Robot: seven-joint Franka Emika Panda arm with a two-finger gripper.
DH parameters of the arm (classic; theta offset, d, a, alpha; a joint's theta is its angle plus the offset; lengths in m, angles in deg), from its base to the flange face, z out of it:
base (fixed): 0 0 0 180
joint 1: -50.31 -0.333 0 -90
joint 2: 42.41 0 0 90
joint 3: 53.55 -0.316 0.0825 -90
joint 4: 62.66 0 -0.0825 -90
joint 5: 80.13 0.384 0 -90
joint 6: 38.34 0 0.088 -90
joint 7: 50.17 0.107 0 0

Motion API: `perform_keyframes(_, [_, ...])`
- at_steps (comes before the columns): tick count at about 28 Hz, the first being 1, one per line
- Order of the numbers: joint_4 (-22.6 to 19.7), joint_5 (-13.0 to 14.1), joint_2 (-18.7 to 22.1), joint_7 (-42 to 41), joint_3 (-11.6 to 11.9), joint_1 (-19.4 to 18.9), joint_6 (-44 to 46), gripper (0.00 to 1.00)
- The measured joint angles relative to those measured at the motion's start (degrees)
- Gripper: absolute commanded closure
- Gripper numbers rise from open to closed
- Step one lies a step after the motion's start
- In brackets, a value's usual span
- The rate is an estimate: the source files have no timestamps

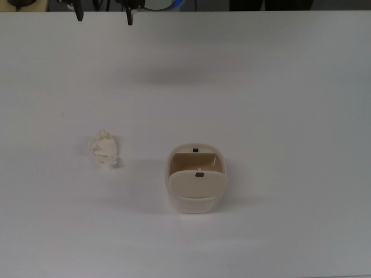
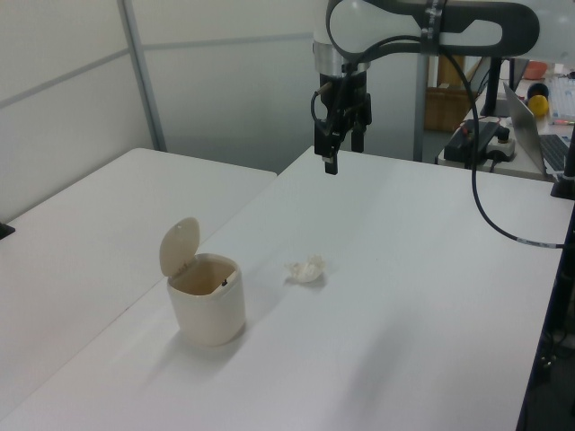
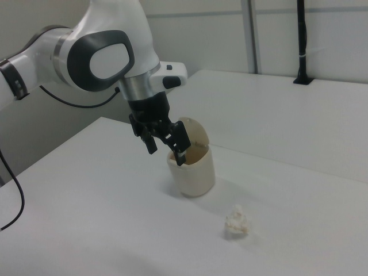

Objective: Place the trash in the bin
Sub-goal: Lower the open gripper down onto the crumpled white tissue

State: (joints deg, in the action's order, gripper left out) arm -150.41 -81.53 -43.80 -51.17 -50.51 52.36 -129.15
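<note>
You have a cream-white trash wad (image 1: 105, 148) on a plain white table (image 1: 278, 87). The bin (image 1: 196, 185) is beige outside, tan inside, with two small black marks. The arm (image 3: 98, 57) is white with black gripper (image 3: 165, 150).

A white table (image 1: 278, 81) carries the trash (image 1: 105, 148) and the bin (image 1: 196, 200), apart.

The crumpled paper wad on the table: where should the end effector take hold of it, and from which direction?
Probably straight from above, closing across the middle of the small crumpled cream-white paper wad. It lies low and lumpy on the white table with bare surface all round, apart from the beige plastic bin with its flap lid raised, so nothing blocks a downward approach. The end effector hangs open well above the table.
</note>
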Motion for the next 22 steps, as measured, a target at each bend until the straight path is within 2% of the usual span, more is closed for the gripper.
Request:
perform_keyframes(4, [-0.07, 0.0, -0.33, 0.0, 0.0, 0.01, 0.0, 0.0])
perform_keyframes(8, [-0.13, 0.0, -2.3, 0.0, 0.06, 0.08, -0.89, 0.0])
perform_keyframes(16, [-0.35, -0.12, -7.35, -0.07, 0.16, 1.3, -4.79, 0.0])
perform_keyframes(22, [-1.95, -0.53, -12.51, -1.38, 0.16, 3.07, -11.25, 0.0])
